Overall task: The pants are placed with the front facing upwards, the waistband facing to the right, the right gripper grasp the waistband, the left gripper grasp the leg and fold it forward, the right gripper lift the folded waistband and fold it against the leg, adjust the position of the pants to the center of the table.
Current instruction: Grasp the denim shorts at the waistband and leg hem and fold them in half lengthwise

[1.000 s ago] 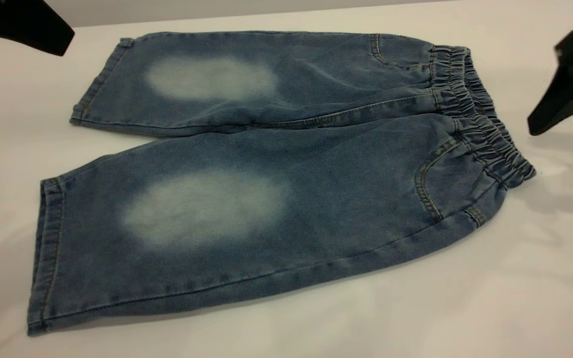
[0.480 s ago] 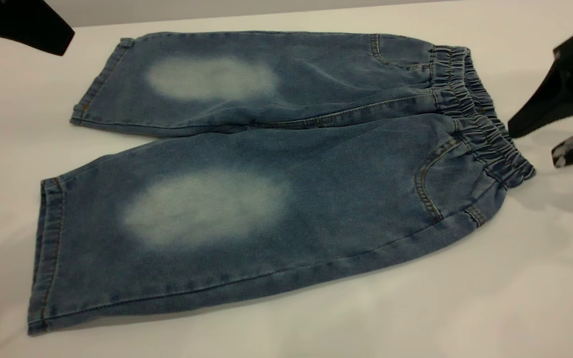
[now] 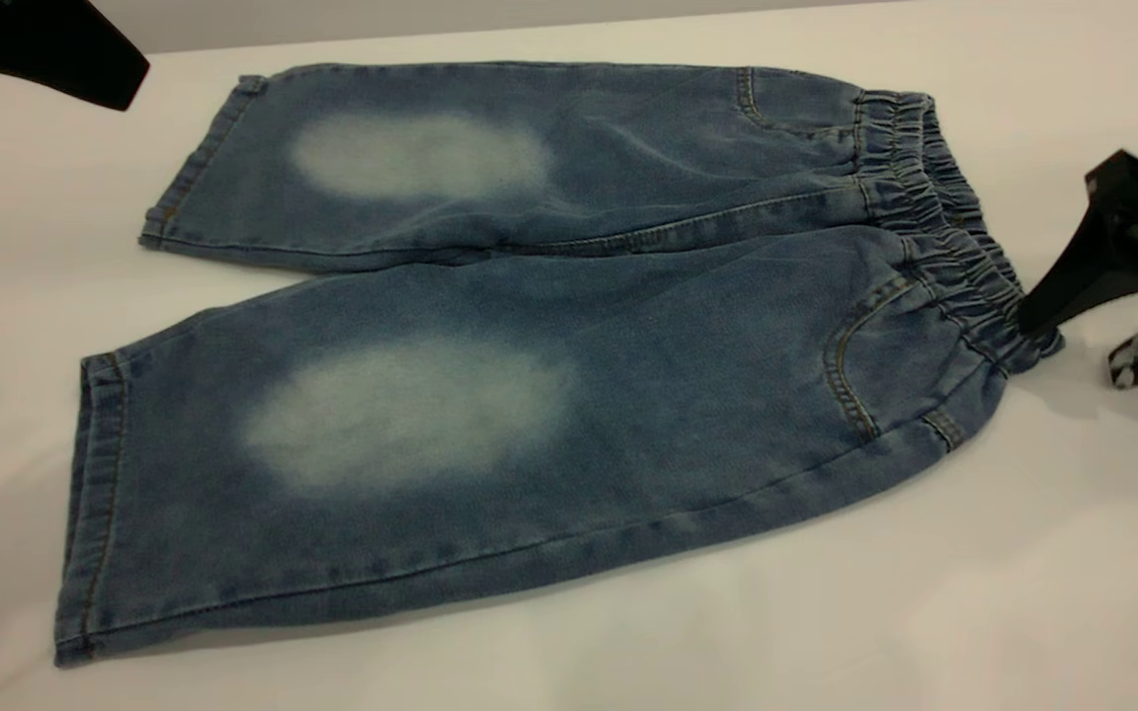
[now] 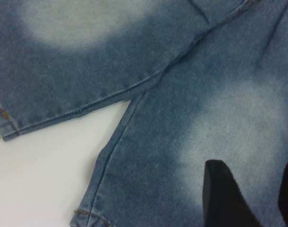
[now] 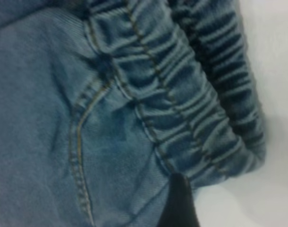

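The pants lie flat on the table, front up, waistband toward three o'clock. My right gripper is spread wide, one fingertip touching the waistband's near corner. My left gripper hovers at ten o'clock; it is part open and empty.

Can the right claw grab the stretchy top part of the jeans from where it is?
Probably yes. The right gripper is open right at the near end of the waistband, one of its fingers over the band's edge, the other on the table side. Nothing lies between them.
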